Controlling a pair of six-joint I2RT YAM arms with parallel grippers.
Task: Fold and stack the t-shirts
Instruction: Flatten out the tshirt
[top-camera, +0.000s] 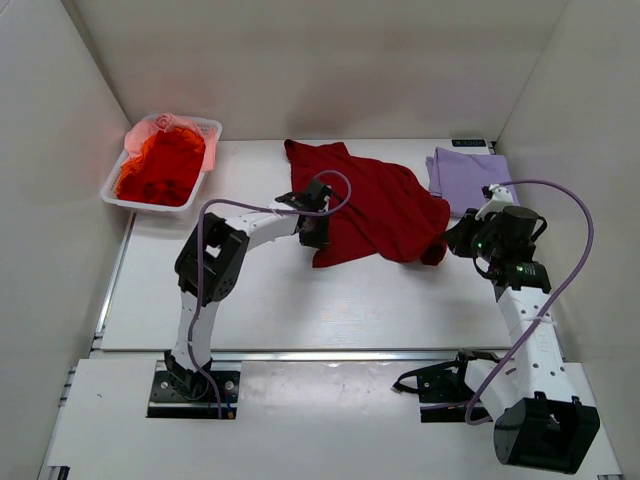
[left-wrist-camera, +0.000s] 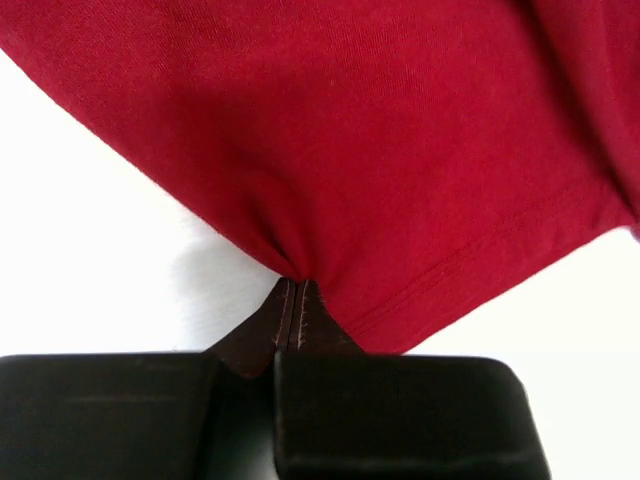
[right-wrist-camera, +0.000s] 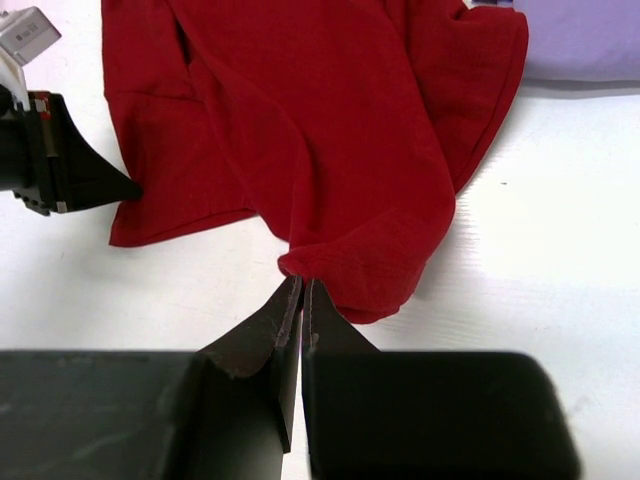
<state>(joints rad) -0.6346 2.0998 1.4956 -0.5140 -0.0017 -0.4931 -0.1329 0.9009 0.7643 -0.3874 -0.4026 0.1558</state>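
Observation:
A large dark red t-shirt (top-camera: 375, 205) lies crumpled across the middle of the table. My left gripper (top-camera: 318, 232) is shut on its near left edge; in the left wrist view the cloth (left-wrist-camera: 400, 150) bunches into the pinched fingertips (left-wrist-camera: 292, 284). At the shirt's right end my right gripper (top-camera: 455, 240) is shut on a fold of the same cloth (right-wrist-camera: 350, 150), which gathers at its tips (right-wrist-camera: 303, 283). A folded pale lavender t-shirt (top-camera: 468, 177) lies at the back right. Bright orange-red shirts (top-camera: 160, 168) and a pink one (top-camera: 180, 125) fill the white basket (top-camera: 210, 150).
The basket stands at the table's back left corner against the wall. White walls close in the table on the left, back and right. The left gripper's body (right-wrist-camera: 55, 155) shows at the left edge of the right wrist view. Purple cables loop over both arms.

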